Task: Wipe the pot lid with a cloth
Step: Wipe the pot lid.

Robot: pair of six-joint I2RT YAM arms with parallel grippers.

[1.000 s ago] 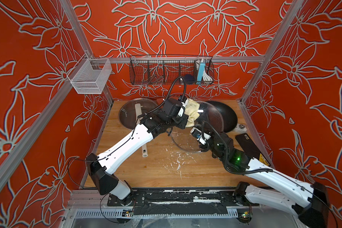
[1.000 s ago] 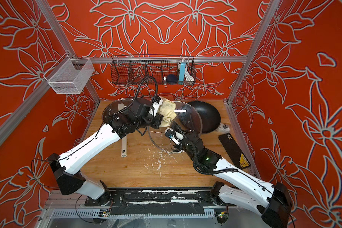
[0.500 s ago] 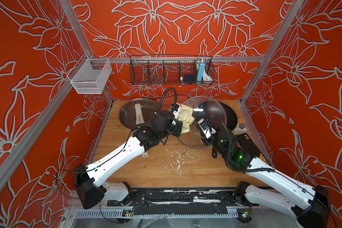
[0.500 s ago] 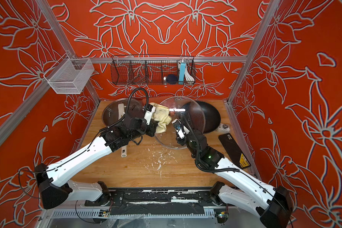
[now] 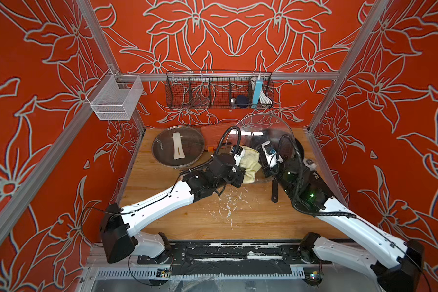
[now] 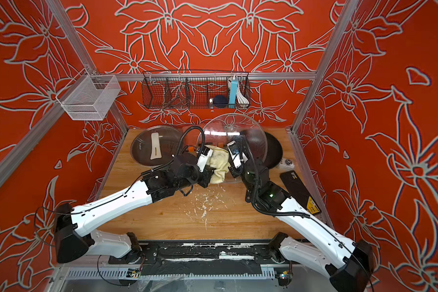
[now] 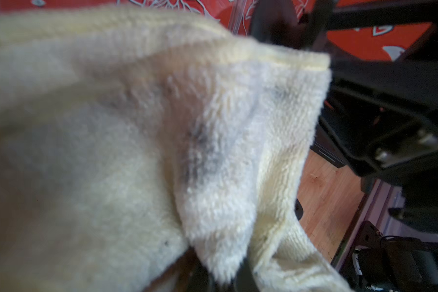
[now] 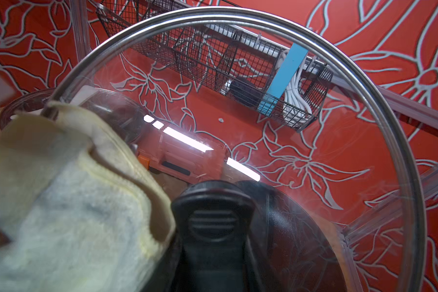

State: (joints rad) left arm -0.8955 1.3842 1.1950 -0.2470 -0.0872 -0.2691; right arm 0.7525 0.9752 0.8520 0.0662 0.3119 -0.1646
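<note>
Bearings: a clock face laid on the pale wooden table (image 5: 187, 217) as both top views show it, with 12 o'clock at the back wall.
Cloth: the cream cloth (image 5: 249, 164) (image 6: 219, 164) (image 7: 137, 164) of soft towel fabric, marked with dark grey stains, hangs bunched just past the table's middle toward 1 o'clock. It touches the lid near about 7 o'clock on its rim. Which face of the glass it meets I cannot tell.
Pot lid: the round clear-glass pot lid with a steel rim (image 5: 263, 124) (image 6: 234, 126) (image 8: 301, 156) stands steeply tilted toward 12–1 o'clock. Its black plastic handle (image 8: 213, 220) faces the right wrist camera. Whether its lower rim touches the wood I cannot tell.
Left gripper (image 5: 239, 174): clamped tight on a fold of the cloth, whose fabric hides the fingers.
Right gripper (image 5: 263, 169): closed around the lid's handle, holding the lid up.
Second lid: a glass lid with a cream bar handle (image 5: 178, 149) lies flat at 10 o'clock, apart from both arms.
Frying pan: a black round pan (image 6: 273, 154) sits at 2 o'clock, partly behind the raised lid.
Flakes: white scraps (image 5: 225, 206) are scattered at 6 o'clock from the middle.
Baskets: a black wire basket (image 5: 213, 93) hangs at 12 o'clock and a white mesh basket (image 5: 114, 99) at 10 o'clock.
</note>
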